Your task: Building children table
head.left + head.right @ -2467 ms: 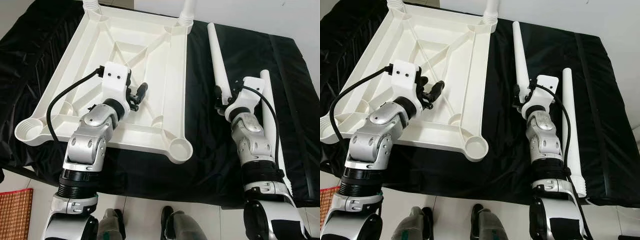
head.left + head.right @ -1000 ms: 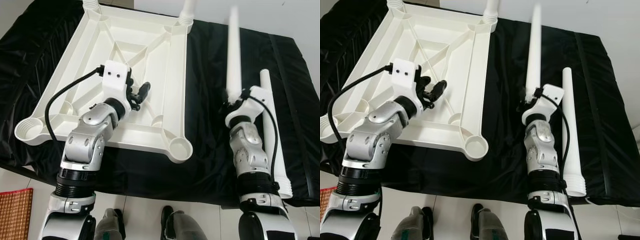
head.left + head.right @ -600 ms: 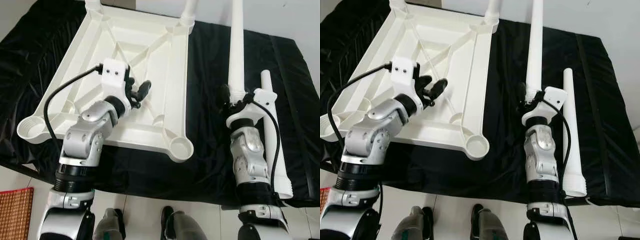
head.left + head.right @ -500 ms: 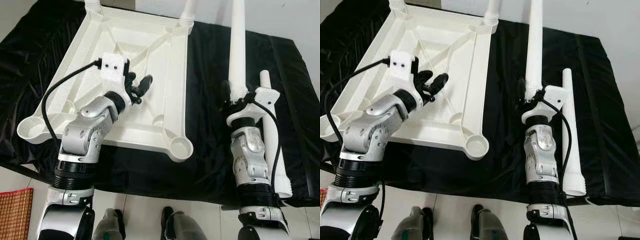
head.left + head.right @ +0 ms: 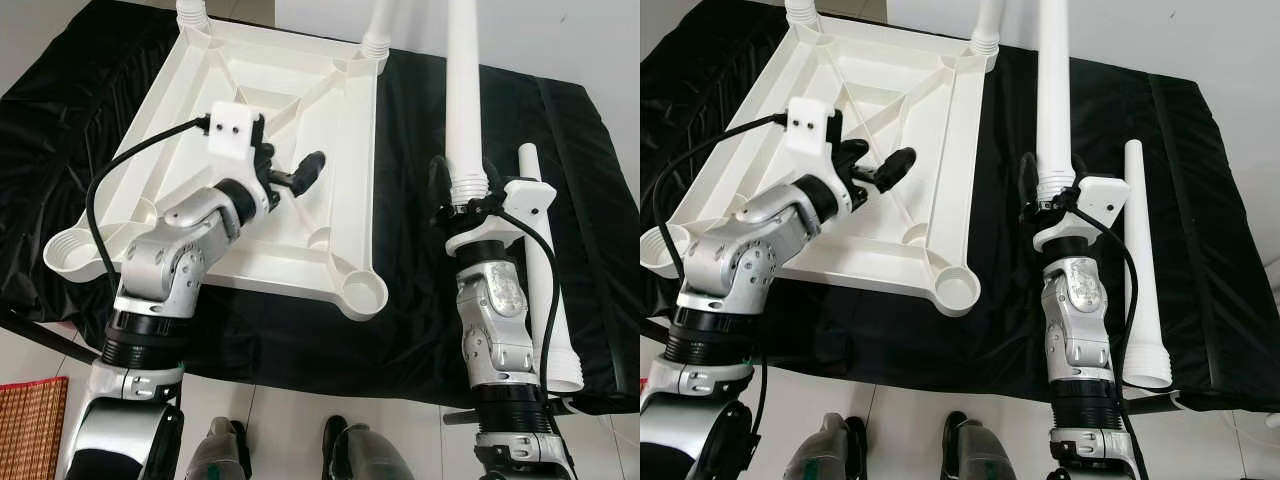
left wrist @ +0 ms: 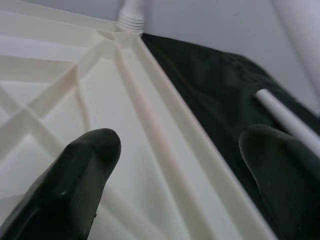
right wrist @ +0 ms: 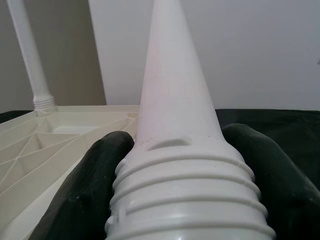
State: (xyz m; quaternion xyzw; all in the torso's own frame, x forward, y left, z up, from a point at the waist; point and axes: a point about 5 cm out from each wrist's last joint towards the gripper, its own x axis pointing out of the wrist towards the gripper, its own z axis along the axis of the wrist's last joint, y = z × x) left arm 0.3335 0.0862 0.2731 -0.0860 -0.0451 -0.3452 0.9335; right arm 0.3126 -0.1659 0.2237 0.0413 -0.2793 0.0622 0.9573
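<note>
The white table top (image 5: 205,110) lies upside down on a black cloth. Two legs stand in its far corners, one on the left (image 5: 192,12) and one on the right (image 5: 378,25). Its near sockets, the right one (image 5: 362,292) and the left one (image 5: 68,255), are bare. My right gripper (image 5: 462,195) is shut on a third white leg (image 5: 465,100) near its threaded end (image 7: 185,190), holding it pointing forward and slightly up beside the top's right edge. My left gripper (image 5: 290,168) hovers open over the ribbed underside (image 6: 150,150). A fourth leg (image 5: 545,280) lies on the cloth at the right.
The black cloth (image 5: 420,330) covers the whole work surface and hangs over its near edge. Tiled floor and a woven mat (image 5: 30,425) lie below. A pale wall stands behind the surface.
My right gripper has lifted the leg off the cloth and tilted its far end up. My left gripper has drifted rightward over the table top, still open.
</note>
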